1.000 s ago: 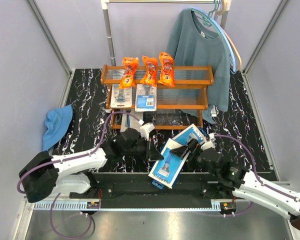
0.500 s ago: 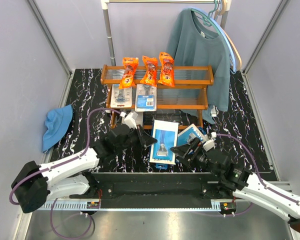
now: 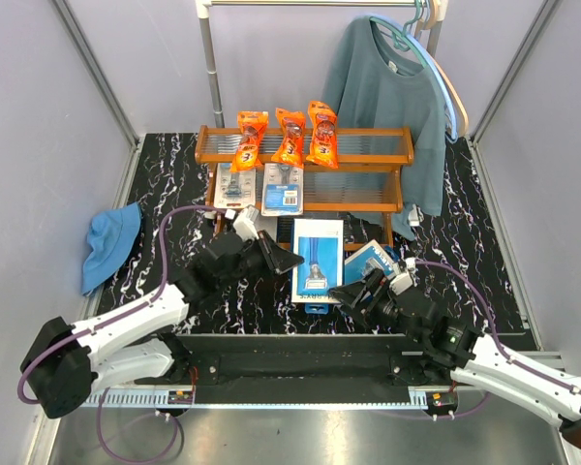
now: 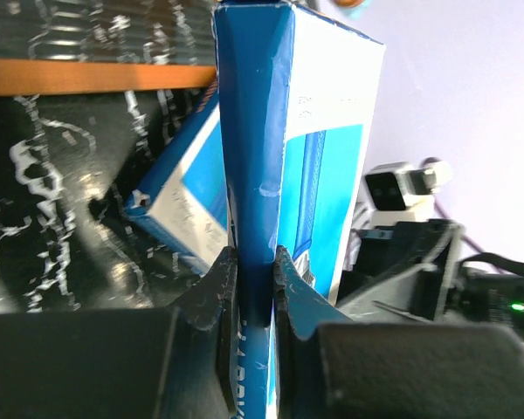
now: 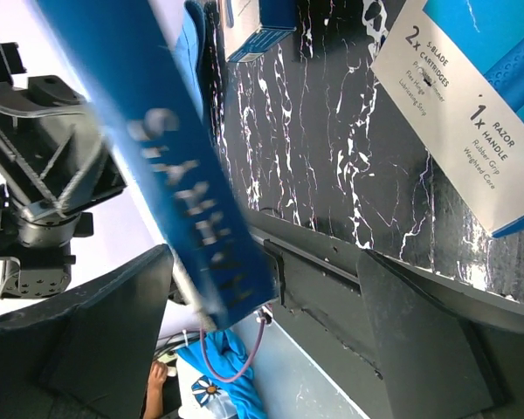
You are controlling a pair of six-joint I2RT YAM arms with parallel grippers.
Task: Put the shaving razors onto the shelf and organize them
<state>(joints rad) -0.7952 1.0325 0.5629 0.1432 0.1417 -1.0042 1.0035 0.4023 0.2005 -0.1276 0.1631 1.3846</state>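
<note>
Black marbled tabletop (image 3: 165, 194) carries, over its middle, the flat blue razor box (image 3: 318, 254), clamped by its left edge in the left gripper (image 3: 292, 262), long axis pointing at the orange-brown wire-tiered shelf (image 3: 397, 184) just beyond, while the right gripper (image 3: 344, 294) gapes empty beside the box's near end.

1. We see white shells with black joints on both the left arm (image 3: 126, 325) and the right arm (image 3: 518, 370).
2. We trace a purple cable (image 3: 179, 212) looping off each arm.
3. Our left gripper (image 3: 290, 260) and right gripper (image 3: 341, 294) are black, with wedge-shaped fingers (image 4: 217, 288).
4. We spot a small white camera block (image 3: 244, 224) on each wrist.
</note>
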